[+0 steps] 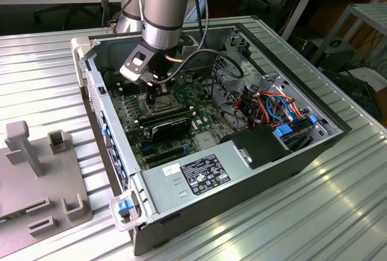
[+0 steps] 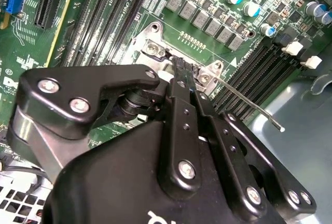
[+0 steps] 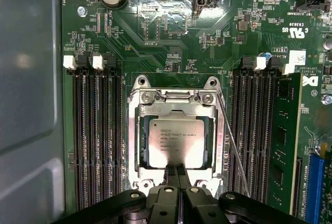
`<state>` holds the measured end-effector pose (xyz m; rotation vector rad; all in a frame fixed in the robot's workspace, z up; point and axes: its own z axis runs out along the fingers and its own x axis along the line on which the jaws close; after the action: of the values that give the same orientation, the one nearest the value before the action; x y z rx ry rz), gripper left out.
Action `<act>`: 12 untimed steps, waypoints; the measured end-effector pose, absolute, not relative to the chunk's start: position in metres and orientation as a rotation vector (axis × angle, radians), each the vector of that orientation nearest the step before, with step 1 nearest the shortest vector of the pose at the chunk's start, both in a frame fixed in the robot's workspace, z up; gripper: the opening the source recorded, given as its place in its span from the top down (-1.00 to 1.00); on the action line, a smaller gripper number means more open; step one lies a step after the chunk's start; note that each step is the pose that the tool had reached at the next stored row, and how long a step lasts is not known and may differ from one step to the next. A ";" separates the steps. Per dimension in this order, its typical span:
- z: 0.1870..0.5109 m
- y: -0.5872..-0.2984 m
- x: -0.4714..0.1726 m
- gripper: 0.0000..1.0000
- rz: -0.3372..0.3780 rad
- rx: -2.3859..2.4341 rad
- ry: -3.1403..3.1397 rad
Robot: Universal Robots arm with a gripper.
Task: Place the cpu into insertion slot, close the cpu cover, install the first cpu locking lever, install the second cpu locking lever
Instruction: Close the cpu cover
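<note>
Your pincer has its two black fingers pressed flat together, and their tips rest on the near edge of the cpu cover. Just ahead of those tips you can see the cpu, lying flat in the insertion slot with its grey top showing through the window of the cover, which is folded down over it. To one side of the pincer, a thin wire locking lever runs slantwise along the socket; in the second wrist view its free end stands clear of the board beyond the fingertips. Long black memory slots flank the socket on both sides of the pincer. In the exterior view your pincer hangs straight down inside the open computer case, over the green motherboard.
</note>
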<state>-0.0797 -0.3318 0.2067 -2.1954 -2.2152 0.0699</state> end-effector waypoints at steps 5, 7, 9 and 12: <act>0.211 -0.332 -0.080 0.79 0.069 -2.195 -2.215; 0.215 -0.332 -0.080 0.79 0.069 -2.195 -2.215; 0.219 -0.332 -0.080 0.79 0.069 -2.195 -2.215; 0.222 -0.332 -0.076 0.79 0.069 -2.196 -2.215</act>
<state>-0.0761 -0.3318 0.2216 -2.1955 -2.2152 0.0693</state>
